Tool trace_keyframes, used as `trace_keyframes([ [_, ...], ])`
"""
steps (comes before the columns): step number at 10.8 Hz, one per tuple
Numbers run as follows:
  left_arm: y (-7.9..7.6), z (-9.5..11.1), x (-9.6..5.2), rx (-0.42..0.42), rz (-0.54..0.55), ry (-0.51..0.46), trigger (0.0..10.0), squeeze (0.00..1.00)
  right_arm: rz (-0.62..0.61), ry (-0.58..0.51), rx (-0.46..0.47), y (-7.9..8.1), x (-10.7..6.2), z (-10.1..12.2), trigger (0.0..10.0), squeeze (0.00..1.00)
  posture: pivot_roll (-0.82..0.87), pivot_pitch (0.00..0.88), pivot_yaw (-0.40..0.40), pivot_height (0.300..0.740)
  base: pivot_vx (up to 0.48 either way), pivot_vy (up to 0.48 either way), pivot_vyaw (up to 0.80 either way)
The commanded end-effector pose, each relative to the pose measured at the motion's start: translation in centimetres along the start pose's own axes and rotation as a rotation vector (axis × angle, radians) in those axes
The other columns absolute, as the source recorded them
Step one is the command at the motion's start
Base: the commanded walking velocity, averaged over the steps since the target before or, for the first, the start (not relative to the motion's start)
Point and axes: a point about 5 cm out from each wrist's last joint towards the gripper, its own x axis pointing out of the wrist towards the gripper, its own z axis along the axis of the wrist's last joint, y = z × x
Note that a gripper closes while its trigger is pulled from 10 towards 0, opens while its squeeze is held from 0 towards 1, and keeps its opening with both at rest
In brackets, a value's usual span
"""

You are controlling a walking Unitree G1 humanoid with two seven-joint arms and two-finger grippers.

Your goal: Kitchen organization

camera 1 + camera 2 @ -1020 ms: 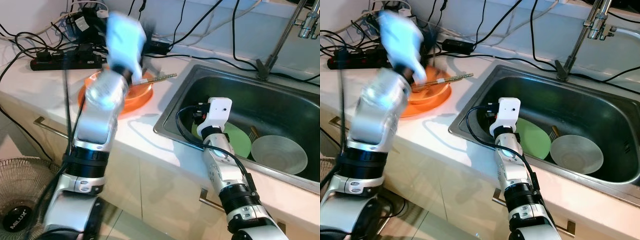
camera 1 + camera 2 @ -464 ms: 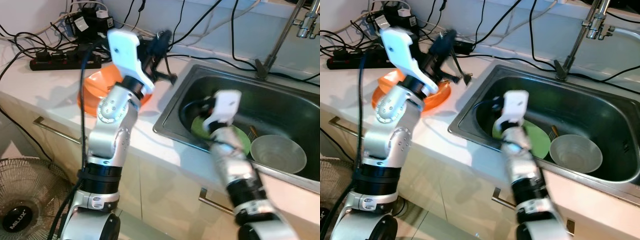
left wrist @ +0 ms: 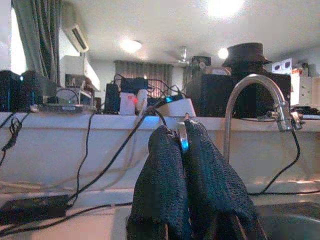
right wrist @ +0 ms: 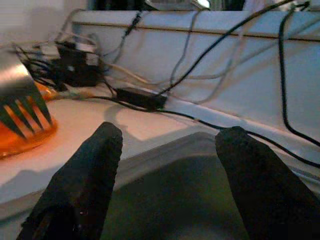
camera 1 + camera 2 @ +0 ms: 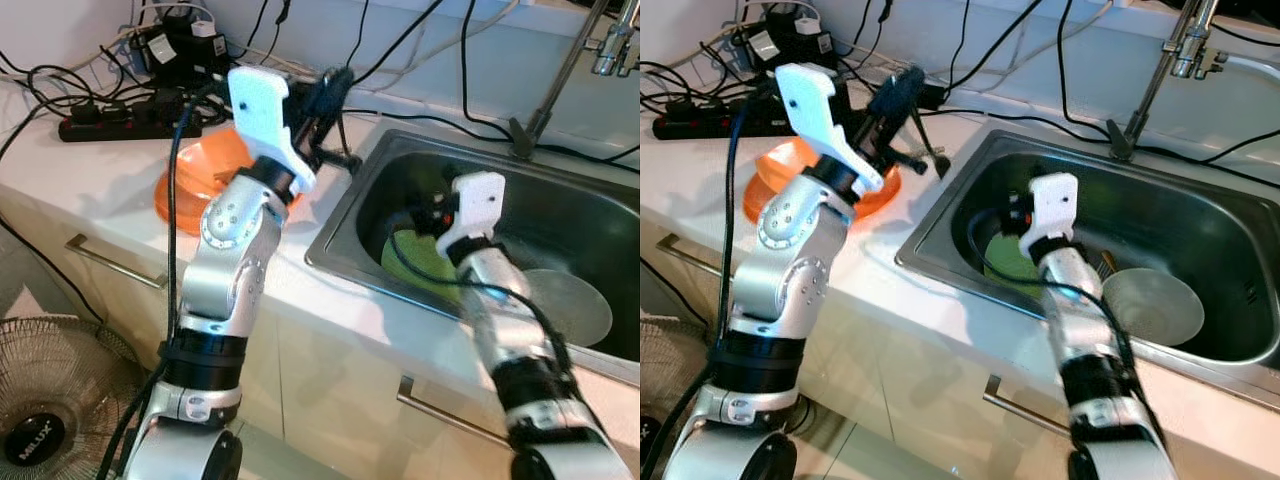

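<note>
1. Our left gripper is raised over the counter beside the sink, fingers clamped on a metal fork just past the orange bowl.
2. Our right gripper hangs inside the sink, fingers spread, holding nothing.
3. We judge the thin fork could slip and drop onto the green plate.

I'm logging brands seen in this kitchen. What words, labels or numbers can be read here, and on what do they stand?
"MILUX": white letters on the black hub of the floor fan, partly cut off at the frame's edge.
Adapters and power strip on the counter: any labels too small to read.
No other readable text.
</note>
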Motion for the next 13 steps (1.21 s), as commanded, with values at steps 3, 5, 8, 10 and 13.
trace_keyframes([
  [3,-0.2,-2.0,-0.6,-0.039,-0.017,0.072,10.0,0.00,0.180,-0.058,0.056,0.6,-0.5,1.6,10.0,0.00,0.11,0.033,-0.009,0.740,0.000,0.000,0.00],
  [5,-0.4,-2.5,-0.9,-0.056,-0.014,0.083,10.0,0.00,0.331,-0.077,0.104,2.7,-1.0,2.2,10.0,0.00,0.11,0.040,-0.009,0.740,0.000,0.000,0.00],
  [8,-0.9,-2.9,-0.9,-0.098,-0.038,0.096,10.0,0.00,0.394,-0.098,0.125,4.2,-0.9,3.0,10.0,0.00,0.11,0.042,-0.010,0.740,0.000,0.000,0.00],
  [10,-2.0,-3.2,-1.1,-0.136,-0.089,0.107,10.0,0.00,0.396,-0.073,0.116,4.3,-1.1,2.7,10.0,0.00,0.11,0.043,-0.010,0.740,0.000,0.000,0.00],
  [13,-3.2,-3.7,-1.3,-0.159,-0.166,0.144,10.0,0.00,0.332,-0.052,0.086,3.8,-0.7,2.3,10.0,0.00,0.11,0.043,-0.010,0.740,0.000,0.000,0.00],
])
